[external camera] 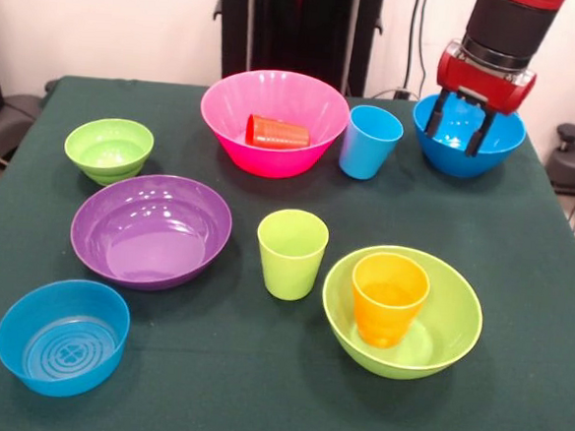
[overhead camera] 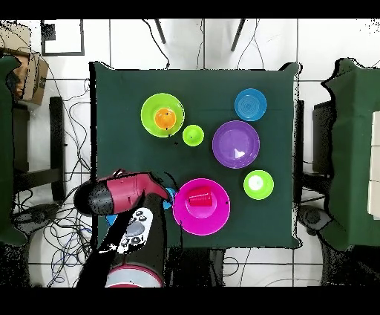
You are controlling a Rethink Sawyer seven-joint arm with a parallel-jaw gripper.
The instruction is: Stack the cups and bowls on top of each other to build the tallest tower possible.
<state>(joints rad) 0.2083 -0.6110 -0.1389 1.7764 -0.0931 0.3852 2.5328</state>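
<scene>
My gripper (external camera: 458,131) hangs open over the inside of the large blue bowl (external camera: 469,165) at the back right, with nothing between its fingers. The tower is the large lime green bowl (external camera: 455,321) at the front right, with the orange cup (external camera: 388,298) upright inside it. A red cup (external camera: 278,132) lies on its side in the pink bowl (external camera: 272,161). Next to that bowl stands the light blue cup (external camera: 370,140). The lime green cup (external camera: 291,253) stands mid-table. In the overhead view my arm (overhead camera: 119,195) hides most of the blue bowl.
On the left side are the small lime green bowl (external camera: 109,149), the purple bowl (external camera: 150,229) and the small blue bowl (external camera: 62,336) with a ringed base. All of it sits on a dark green tablecloth (external camera: 522,252). Cables lie on the floor around the table.
</scene>
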